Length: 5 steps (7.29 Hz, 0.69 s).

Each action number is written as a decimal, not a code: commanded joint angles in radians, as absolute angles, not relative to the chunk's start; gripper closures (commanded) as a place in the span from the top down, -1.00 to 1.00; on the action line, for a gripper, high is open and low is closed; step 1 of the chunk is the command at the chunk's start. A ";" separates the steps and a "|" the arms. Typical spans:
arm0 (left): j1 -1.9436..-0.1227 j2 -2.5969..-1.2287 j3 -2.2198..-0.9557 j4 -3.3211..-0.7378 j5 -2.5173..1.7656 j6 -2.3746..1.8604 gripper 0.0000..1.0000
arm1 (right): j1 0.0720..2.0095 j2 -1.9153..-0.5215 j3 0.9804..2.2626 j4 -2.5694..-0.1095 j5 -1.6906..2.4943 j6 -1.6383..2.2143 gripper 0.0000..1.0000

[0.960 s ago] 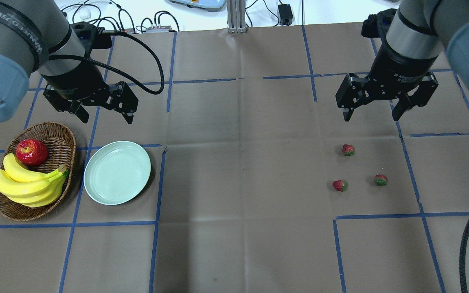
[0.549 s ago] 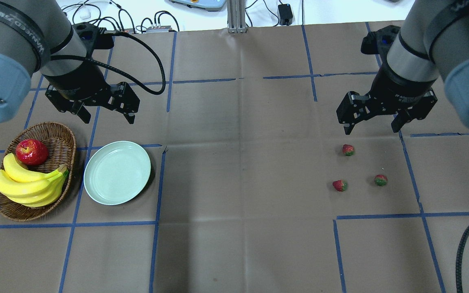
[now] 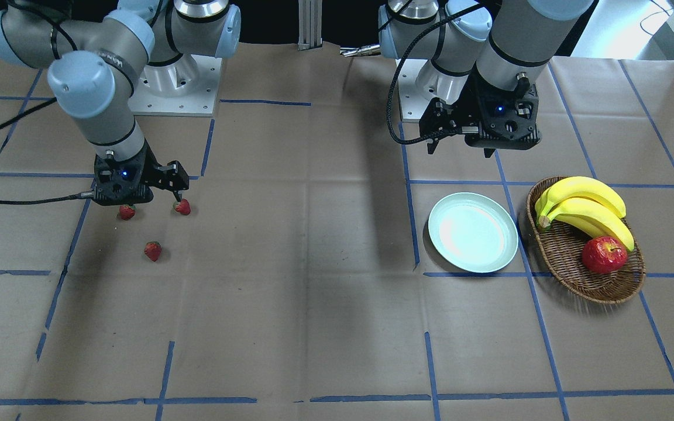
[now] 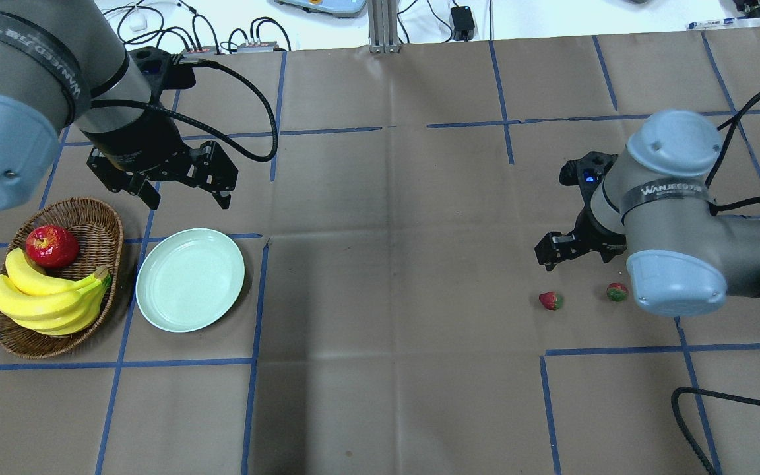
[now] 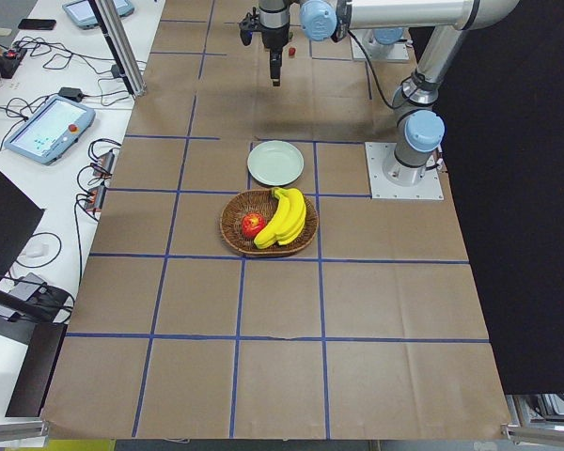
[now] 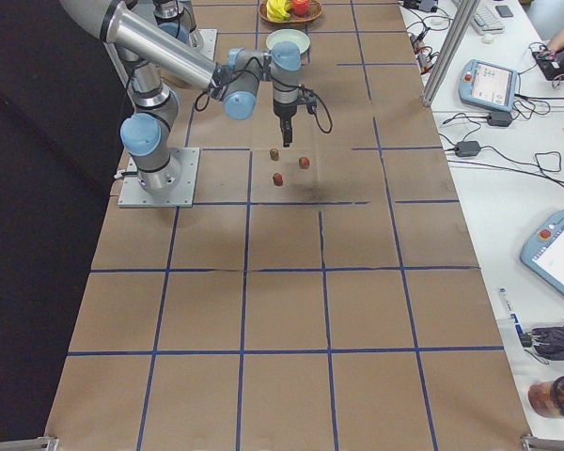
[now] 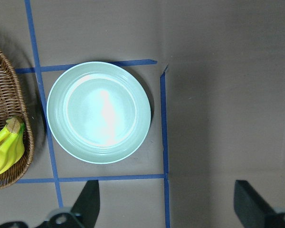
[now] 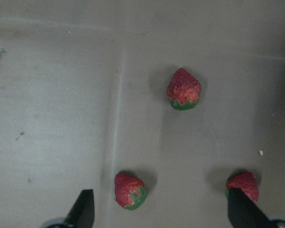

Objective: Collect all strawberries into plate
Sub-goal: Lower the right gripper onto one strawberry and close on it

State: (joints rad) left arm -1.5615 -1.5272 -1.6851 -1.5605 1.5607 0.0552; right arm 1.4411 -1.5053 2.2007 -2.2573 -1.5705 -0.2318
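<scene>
Strawberries (image 8: 184,89) on paper (image 4: 386,297) mid-right of the overhead frame, plate (image 4: 190,279) well apart at mid-left
Right gripper (image 8: 160,209) low over the three, jaws wide, gripping nothing; arm band (image 4: 664,191) lettering begins "WANJEE". Broad paper stretch with blue tape lines (image 4: 258,297) between. Left gripper (image 4: 189,198) hangs past plate's upper rim, jaws wide
</scene>
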 commanded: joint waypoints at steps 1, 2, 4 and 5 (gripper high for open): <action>-1.562 -1.522 -1.687 -1.568 1.560 0.052 1.00 | 1.449 -1.391 2.246 -2.368 -1.566 -0.174 1.00; -1.562 -1.516 -1.689 -1.568 1.560 0.052 1.00 | 1.462 -1.390 2.249 -2.361 -1.571 -0.173 1.00; -1.562 -1.520 -1.690 -1.568 1.555 0.054 1.00 | 1.462 -1.391 2.287 -2.361 -1.571 -0.172 0.97; -1.562 -1.526 -1.687 -1.568 1.557 0.054 1.00 | 1.462 -1.391 2.280 -2.359 -1.572 -0.172 0.66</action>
